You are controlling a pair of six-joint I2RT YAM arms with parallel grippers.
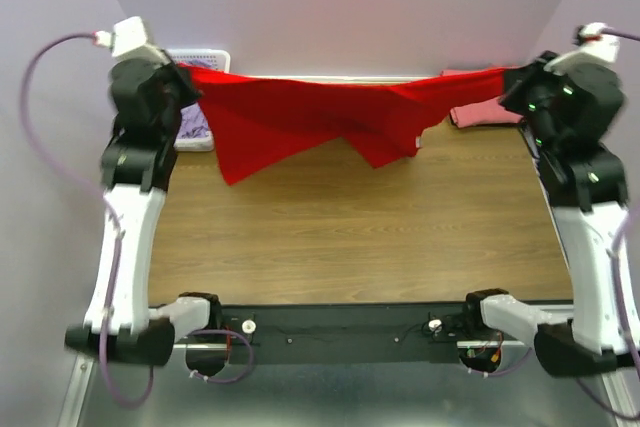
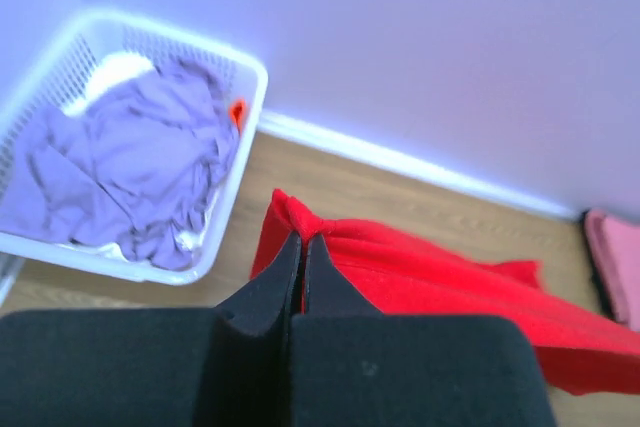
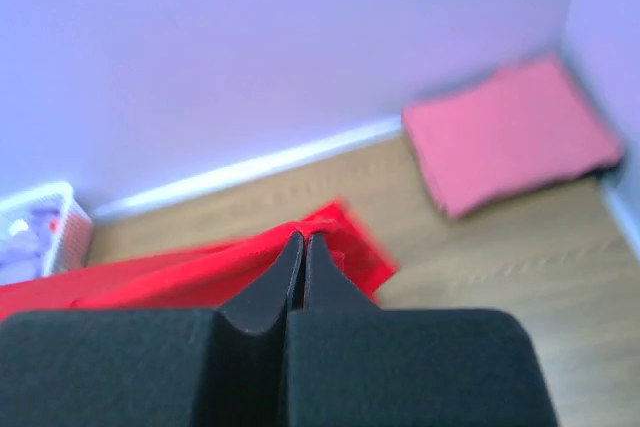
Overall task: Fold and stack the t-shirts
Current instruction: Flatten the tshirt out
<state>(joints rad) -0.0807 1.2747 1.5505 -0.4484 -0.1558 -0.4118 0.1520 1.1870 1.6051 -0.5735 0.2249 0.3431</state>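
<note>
Over the far side of the desk (image 1: 350,237) the red t-shirt (image 1: 300,112) hangs stretched left to right, its middle sagging and twisted. Far left, the basket (image 2: 245,82) holds the lavender t-shirt (image 2: 130,167); far right lies the folded salmon-pink t-shirt (image 3: 505,132). The left gripper (image 2: 303,242) and right gripper (image 3: 303,239) are each clamped tight on a small pinch of red cloth. Either thin pinch could slip, or the twist could get laid down as creases.
</note>
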